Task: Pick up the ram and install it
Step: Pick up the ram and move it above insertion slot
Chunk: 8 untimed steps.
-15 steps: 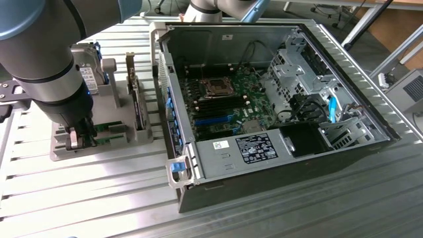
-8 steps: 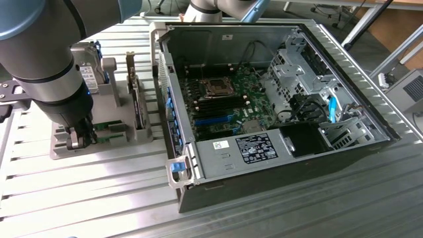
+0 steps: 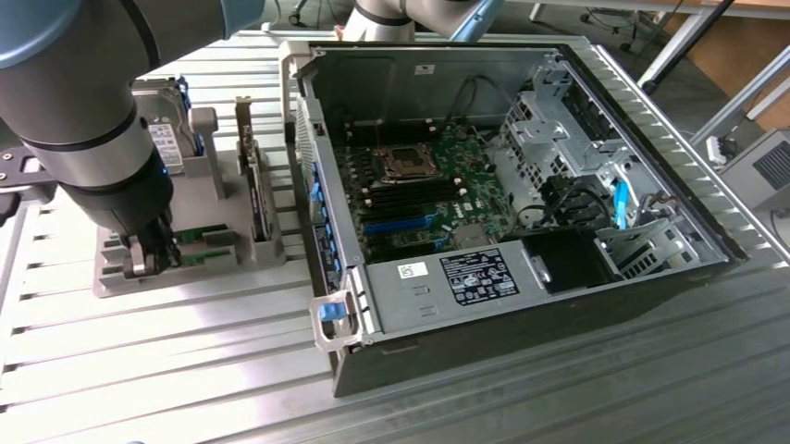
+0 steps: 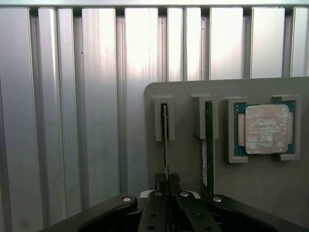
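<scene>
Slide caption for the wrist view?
Gripper closed on a ram stick in the gray tray, beside its twin and the processor.

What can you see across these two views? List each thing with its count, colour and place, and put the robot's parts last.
gripped ram stick: one, green, on edge in a tray slot
second ram stick: one, green, in the next slot, nearer the processor
processor: one, silver on green, flat in a tray holder
expansion card: one, dark, upright on the tray
hard drive: one, silver and black, upright on the tray
tray: one, grey, at the exterior view's left of the case
computer case: one, black, open, mid-table
motherboard: one, green, inside the case
table: one, silver, slatted
robot arm: one, grey, over the tray
gripper: one, black, shut on the gripped ram stick
</scene>
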### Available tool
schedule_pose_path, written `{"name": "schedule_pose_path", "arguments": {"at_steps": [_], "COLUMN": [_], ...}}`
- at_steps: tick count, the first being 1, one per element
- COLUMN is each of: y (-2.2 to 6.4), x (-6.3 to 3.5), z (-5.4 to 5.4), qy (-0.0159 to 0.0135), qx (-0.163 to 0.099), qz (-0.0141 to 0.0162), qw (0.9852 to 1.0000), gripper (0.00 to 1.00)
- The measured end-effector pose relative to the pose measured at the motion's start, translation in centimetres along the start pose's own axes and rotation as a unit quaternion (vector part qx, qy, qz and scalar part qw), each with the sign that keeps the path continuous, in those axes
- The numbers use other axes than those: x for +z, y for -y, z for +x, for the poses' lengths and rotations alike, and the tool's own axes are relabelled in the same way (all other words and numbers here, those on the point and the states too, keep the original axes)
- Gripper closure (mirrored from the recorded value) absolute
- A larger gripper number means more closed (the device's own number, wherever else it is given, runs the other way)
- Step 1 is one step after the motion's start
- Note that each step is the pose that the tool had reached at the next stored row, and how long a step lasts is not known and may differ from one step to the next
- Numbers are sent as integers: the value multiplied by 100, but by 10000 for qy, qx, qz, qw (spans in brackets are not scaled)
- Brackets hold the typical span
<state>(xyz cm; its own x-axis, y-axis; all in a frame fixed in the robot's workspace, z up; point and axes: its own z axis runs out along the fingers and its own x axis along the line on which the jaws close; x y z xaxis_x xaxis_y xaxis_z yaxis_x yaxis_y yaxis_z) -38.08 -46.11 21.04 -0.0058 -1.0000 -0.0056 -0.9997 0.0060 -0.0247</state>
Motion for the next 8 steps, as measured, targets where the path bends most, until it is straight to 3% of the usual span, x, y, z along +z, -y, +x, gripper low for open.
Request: {"name": "schedule_pose_path", "arguments": {"at_steps": [8], "y": [3], "x": [-114], "z": [-2], "qy": [-68], "qx": [-1], "qz": [1], "qw": [10000], "gripper": [89]}}
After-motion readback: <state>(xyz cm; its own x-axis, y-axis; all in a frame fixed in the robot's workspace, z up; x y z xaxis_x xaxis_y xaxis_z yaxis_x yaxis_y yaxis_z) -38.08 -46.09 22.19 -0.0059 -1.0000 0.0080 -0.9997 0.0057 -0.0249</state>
